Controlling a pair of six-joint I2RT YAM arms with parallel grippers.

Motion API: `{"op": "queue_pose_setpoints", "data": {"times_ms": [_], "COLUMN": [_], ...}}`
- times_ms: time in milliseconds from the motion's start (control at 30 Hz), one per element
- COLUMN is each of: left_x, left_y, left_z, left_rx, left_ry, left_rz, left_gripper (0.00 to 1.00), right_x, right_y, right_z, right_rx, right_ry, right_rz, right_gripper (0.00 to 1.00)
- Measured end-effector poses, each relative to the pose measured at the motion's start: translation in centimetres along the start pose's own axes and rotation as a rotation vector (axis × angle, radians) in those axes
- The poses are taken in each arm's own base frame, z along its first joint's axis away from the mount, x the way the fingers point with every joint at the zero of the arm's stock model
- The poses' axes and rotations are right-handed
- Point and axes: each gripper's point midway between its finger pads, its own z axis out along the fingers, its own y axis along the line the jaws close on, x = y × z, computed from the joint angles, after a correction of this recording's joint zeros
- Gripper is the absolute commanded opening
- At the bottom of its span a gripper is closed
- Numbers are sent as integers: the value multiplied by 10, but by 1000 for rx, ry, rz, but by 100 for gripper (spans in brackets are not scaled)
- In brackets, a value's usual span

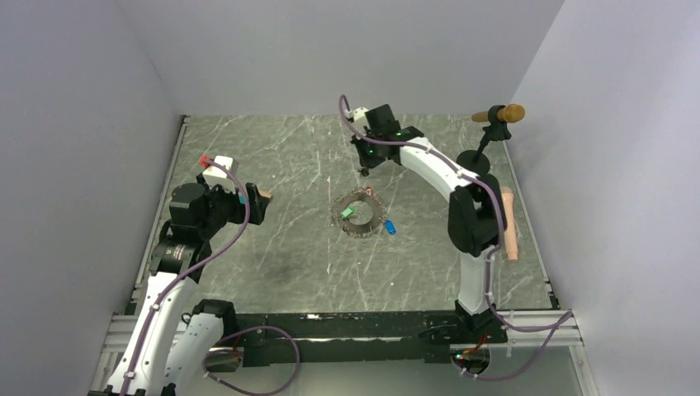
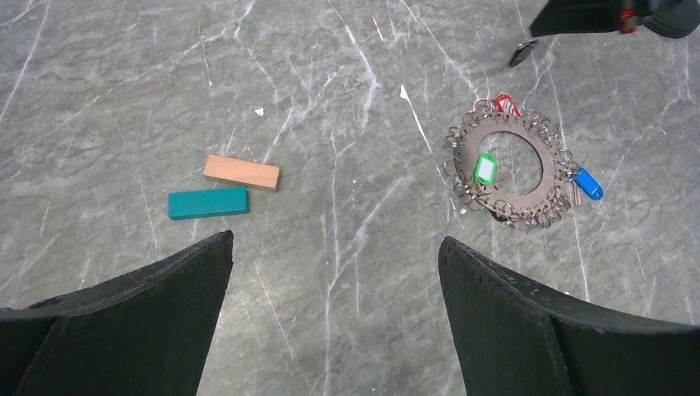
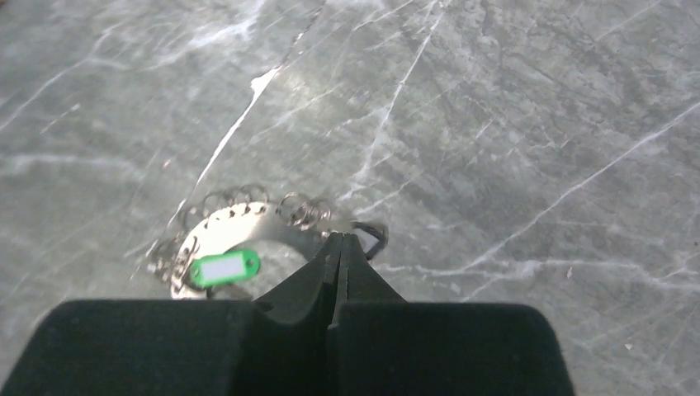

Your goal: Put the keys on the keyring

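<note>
The left gripper point(image 2: 334, 243) hangs spread wide near the bench's left edge. Mid-bench the keyring point(image 2: 505, 132) lies flat, with a green key point(image 2: 485, 168) on its inner rim, long axis roughly toward the far edge. The right gripper point(image 3: 340, 239), pressed together, seems to pinch a black key point(image 3: 373, 238); it should descend slowly onto a loop.

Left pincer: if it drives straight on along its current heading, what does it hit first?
Probably bare table. The open left pincer aims at the gap between the teal block and the keyring; neither lies in line, though depth is unclear.
</note>
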Motion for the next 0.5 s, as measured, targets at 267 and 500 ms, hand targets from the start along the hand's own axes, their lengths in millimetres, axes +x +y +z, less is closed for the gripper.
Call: {"op": "queue_pose_setpoints", "data": {"times_ms": [267, 500], "left_x": [0, 0], "left_y": [0, 1], "left_z": [0, -1], "left_rx": [-1, -3], "left_ry": [-2, -3], "left_rz": [1, 0], "left_gripper": [98, 98], "right_x": [26, 115], "right_y": [-29, -43], "right_z": [-62, -125], "right_rx": [-186, -308], "right_ry": [-42, 80], "right_rz": [-42, -118], "right_gripper": [0, 0]}}
